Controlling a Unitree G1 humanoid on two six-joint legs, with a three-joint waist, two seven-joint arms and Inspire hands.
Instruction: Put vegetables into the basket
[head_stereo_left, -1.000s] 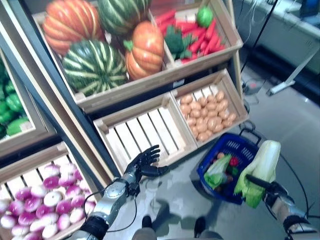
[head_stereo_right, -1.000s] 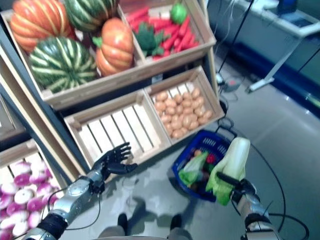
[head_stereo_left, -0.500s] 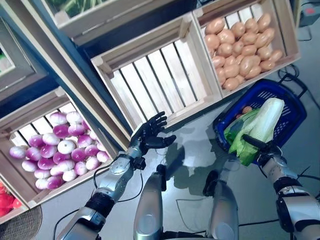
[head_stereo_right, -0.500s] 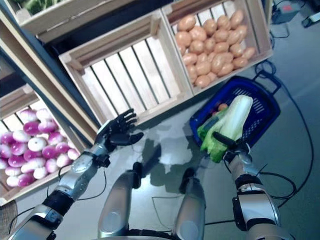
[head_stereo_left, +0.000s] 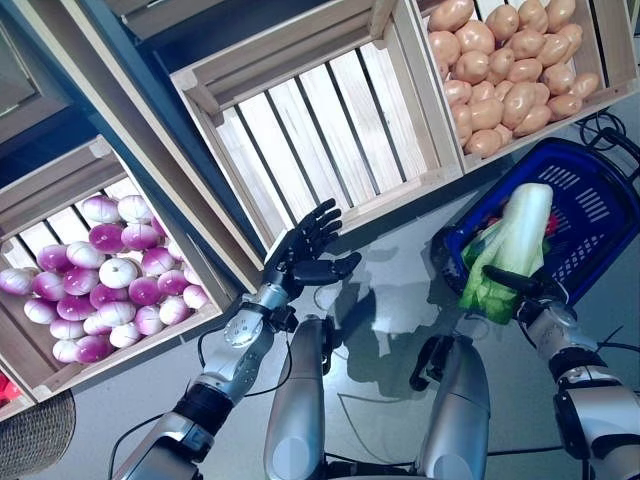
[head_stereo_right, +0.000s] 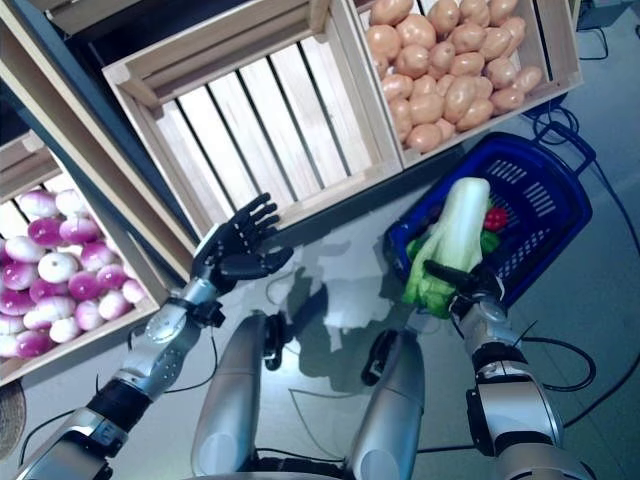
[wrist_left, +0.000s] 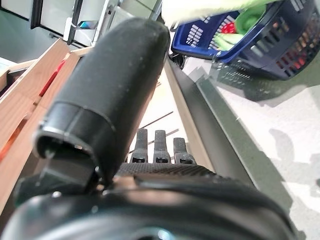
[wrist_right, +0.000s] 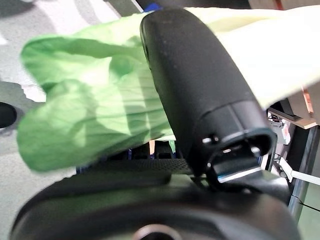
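Observation:
My right hand (head_stereo_left: 522, 292) is opening around a napa cabbage (head_stereo_left: 508, 250), pale stalk up and green leaves hanging down, held over the near left rim of the blue basket (head_stereo_left: 590, 205) on the floor. In the right wrist view the thumb (wrist_right: 200, 75) presses across the cabbage leaves (wrist_right: 85, 100). Something red and something green lie inside the basket (head_stereo_right: 540, 190). My left hand (head_stereo_left: 305, 255) is open, fingers spread, in front of the empty wooden crate (head_stereo_left: 310, 130), holding nothing.
A crate of potatoes (head_stereo_left: 510, 70) stands behind the basket. Left of the empty crate, a lower crate holds purple and white turnips (head_stereo_left: 110, 280). A woven basket edge (head_stereo_left: 35, 440) shows at the lower left. Grey floor lies between crates and basket.
The camera has tilted further down. My right hand has carried the cabbage slightly farther over the basket. The left hand stays open by the empty crate.

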